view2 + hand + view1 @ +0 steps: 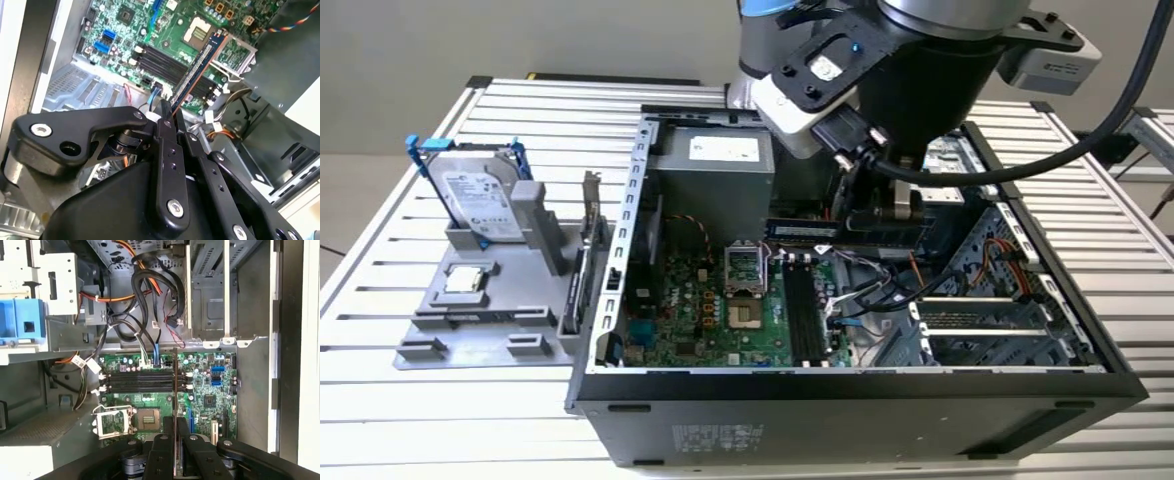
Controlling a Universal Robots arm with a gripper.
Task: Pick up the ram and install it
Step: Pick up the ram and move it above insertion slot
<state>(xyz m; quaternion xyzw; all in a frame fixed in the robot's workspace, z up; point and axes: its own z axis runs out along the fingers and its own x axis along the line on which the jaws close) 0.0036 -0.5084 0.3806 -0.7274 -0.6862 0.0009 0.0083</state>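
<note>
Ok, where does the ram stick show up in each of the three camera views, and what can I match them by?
Exterior view: the ram hangs inside the computer case, near the black memory slots.
Second wrist view: the ram's flat face shows, crossing those slots.
First wrist view: the ram is edge-on, a thin line crossing them.
Shared landmark: the black memory slots.

Matt black pincer (169,114); ribbed bare-metal table (454,400).

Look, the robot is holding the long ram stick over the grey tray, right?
No. The gripper does hold the ram, but over the green motherboard inside the open computer case, not over the grey tray, which sits outside it. The second wrist view shows this.
</note>
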